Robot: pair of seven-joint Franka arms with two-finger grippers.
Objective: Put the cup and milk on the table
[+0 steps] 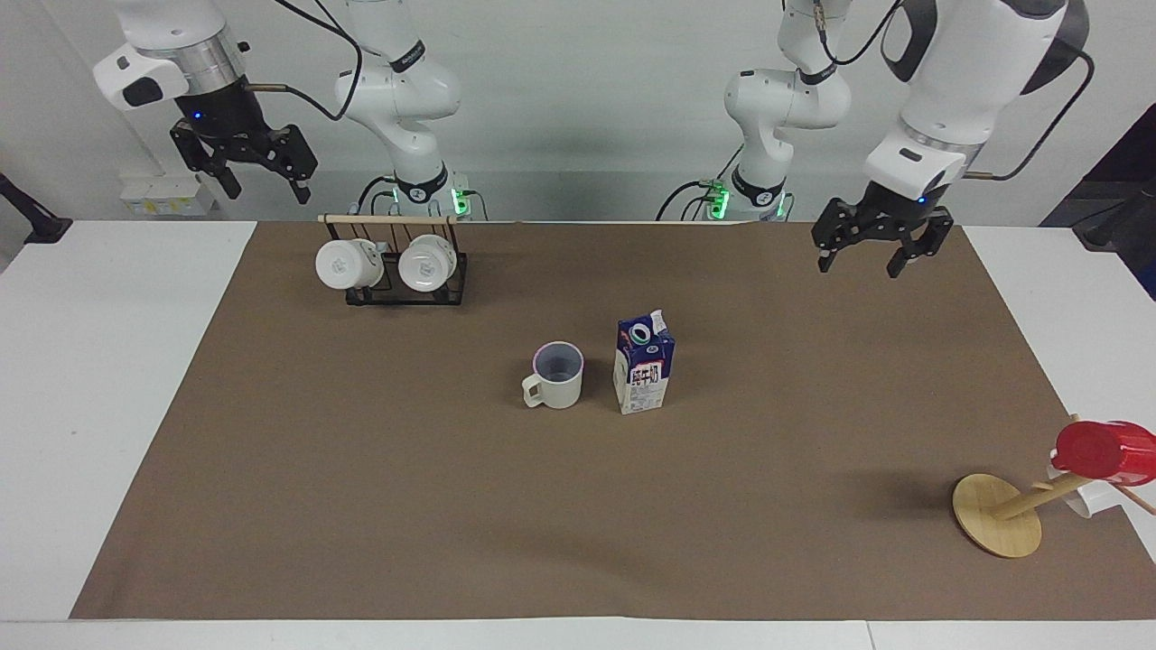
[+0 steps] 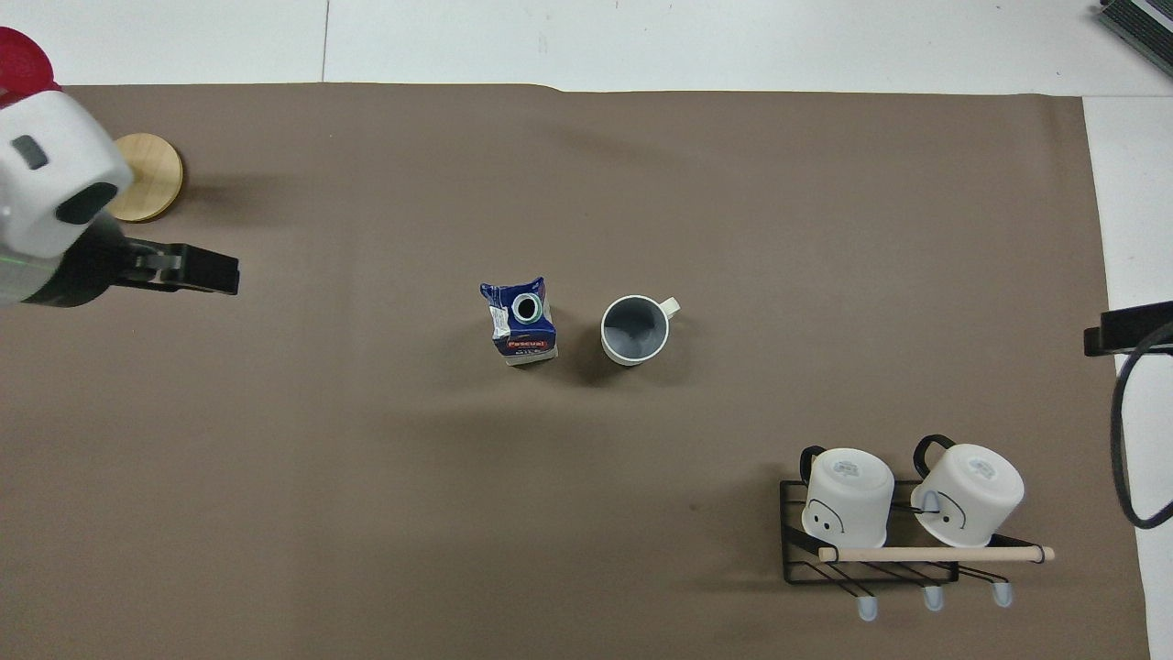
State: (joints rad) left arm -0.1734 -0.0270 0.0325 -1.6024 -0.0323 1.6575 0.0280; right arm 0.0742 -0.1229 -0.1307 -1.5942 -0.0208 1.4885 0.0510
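The cup (image 1: 558, 377), a cream mug with a grey-lavender inside, stands upright on the brown sheet (image 1: 452, 506) in the middle of the table (image 1: 108, 361). The milk (image 1: 643, 366), a blue and white carton, stands upright beside it, toward the left arm's end. They also show in the overhead view: the cup (image 2: 634, 330) and the milk (image 2: 522, 323). My left gripper (image 1: 860, 265) is open and empty, raised over the sheet toward the left arm's end, well apart from the carton. My right gripper (image 1: 268, 191) is open and empty, waiting high near the mug rack.
A black wire rack (image 1: 393, 271) with two white mugs lying in it stands near the right arm's base. A tilted wooden stand (image 1: 998, 515) with a red cup (image 1: 1104, 451) stands at the left arm's end, far from the robots.
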